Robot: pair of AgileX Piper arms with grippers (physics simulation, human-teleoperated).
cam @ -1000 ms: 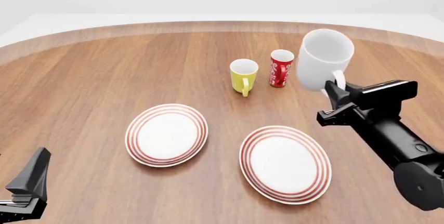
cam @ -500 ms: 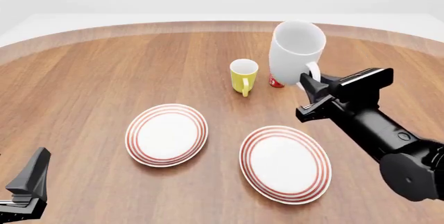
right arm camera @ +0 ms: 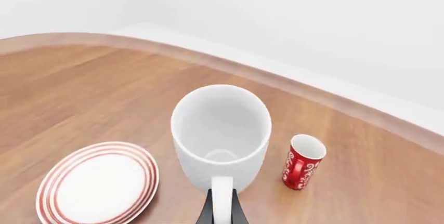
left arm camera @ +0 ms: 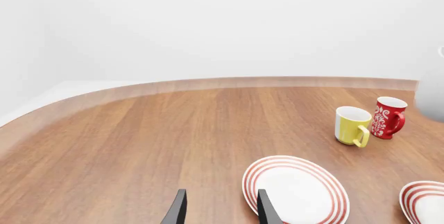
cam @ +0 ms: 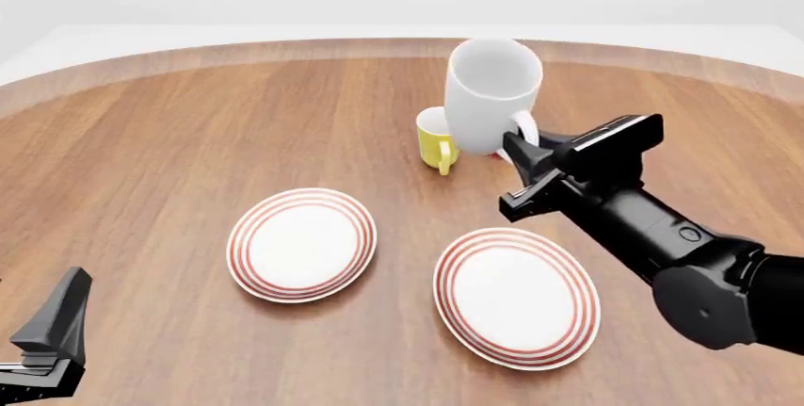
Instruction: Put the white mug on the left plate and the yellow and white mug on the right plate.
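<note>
The right gripper's (cam: 525, 147) fingers pinch the loop handle of the large glossy all-white mug (cam: 491, 95), held aloft in front of the small yellow mug (cam: 436, 138), far of both red-ringed plates. Rigid, smooth and likely top-heavy, it could swing; the handle seems the surest hold. The left gripper (left arm camera: 218, 211) idles near-left, fingers spread.

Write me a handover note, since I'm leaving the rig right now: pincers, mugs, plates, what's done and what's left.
Right pincer: shut on the white mug's handle, mug held upright in the air, in front of the yellow and white mug.
Left pincer: open, empty, low at the near left.
Left plate and right plate: both bare.
Done: white mug picked up.
Left: set it on the left plate, then move the yellow and white mug to the right plate.
</note>
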